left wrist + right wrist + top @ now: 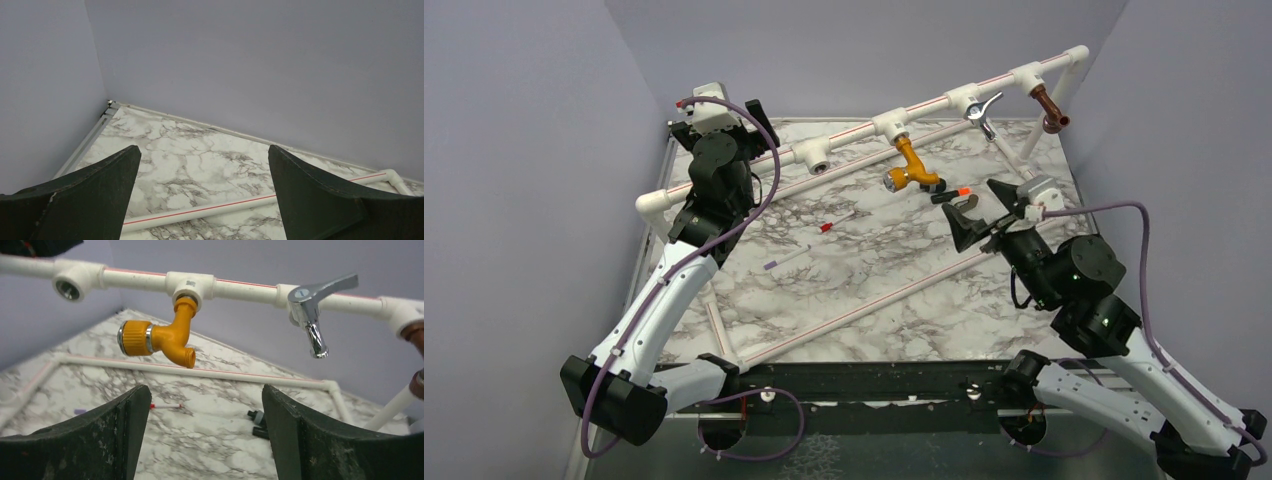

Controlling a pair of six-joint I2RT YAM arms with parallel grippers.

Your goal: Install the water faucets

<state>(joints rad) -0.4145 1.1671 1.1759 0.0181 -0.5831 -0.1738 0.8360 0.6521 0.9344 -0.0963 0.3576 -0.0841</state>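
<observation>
A raised white pipe (pixel 854 140) crosses the table's back. Screwed into its tees are the mustard-yellow faucet (pixel 911 166), the chrome lever faucet (pixel 982 112) and the copper-brown faucet (pixel 1051 108). One tee (pixel 816 161) to their left is empty. The black orange-tipped faucet (pixel 950 193) lies on the marble just beyond my right gripper (pixel 962 220), which is open and empty. In the right wrist view the yellow faucet (pixel 160 337) and chrome faucet (pixel 310 315) hang above the gripper (pixel 205 405), and the black faucet (pixel 257 422) lies partly behind the right finger. My left gripper (pixel 762 122) is open and empty at the back left (pixel 204 165).
A thin white red-tipped stick (pixel 836 222) and a purple-tipped stick (pixel 784 258) lie mid-table. White floor pipes (pixel 874 300) frame the marble top. Grey walls enclose the back and sides. A floor pipe (pixel 200 210) runs under the left gripper.
</observation>
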